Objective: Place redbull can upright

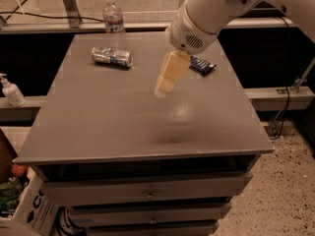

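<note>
The redbull can lies on its side near the table's back left, silver and blue, its long axis running left to right. My gripper hangs from the white arm above the middle of the grey table, to the right of the can and a little nearer the front, and not touching it. It holds nothing that I can see.
A clear water bottle stands upright at the back edge, just behind the can. A flat dark blue snack wrapper lies at the back right, partly behind the arm. A white dispenser bottle stands on a ledge left of the table.
</note>
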### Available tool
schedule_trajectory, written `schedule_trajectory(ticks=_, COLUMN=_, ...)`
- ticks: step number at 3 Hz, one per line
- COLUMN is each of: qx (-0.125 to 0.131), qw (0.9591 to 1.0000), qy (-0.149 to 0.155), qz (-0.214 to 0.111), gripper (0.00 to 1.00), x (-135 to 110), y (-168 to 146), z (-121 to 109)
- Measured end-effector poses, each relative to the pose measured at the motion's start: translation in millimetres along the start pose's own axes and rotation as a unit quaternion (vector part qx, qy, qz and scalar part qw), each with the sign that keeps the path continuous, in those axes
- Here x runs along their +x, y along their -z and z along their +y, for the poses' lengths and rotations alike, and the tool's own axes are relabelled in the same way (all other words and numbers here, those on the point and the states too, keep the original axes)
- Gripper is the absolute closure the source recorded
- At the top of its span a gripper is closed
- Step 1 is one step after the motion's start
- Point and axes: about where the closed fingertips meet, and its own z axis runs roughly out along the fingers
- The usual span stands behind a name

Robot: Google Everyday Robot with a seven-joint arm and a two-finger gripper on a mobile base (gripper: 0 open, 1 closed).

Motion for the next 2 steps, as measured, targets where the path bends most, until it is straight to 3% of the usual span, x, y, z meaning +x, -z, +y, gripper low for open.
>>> schedule_trajectory(ticks=1, qx=-0.009, qw=0.9998, qy=0.011, qz=-0.01, gripper=0.0, x=-9.8, y=-17.4, z=-4.4)
schedule_trajectory(ticks=2, qx=-0.025, qw=0.9995, qy=0.015, qz=-0.013, gripper=0.0, x=-22.0, y=-54.6, z=-13.7)
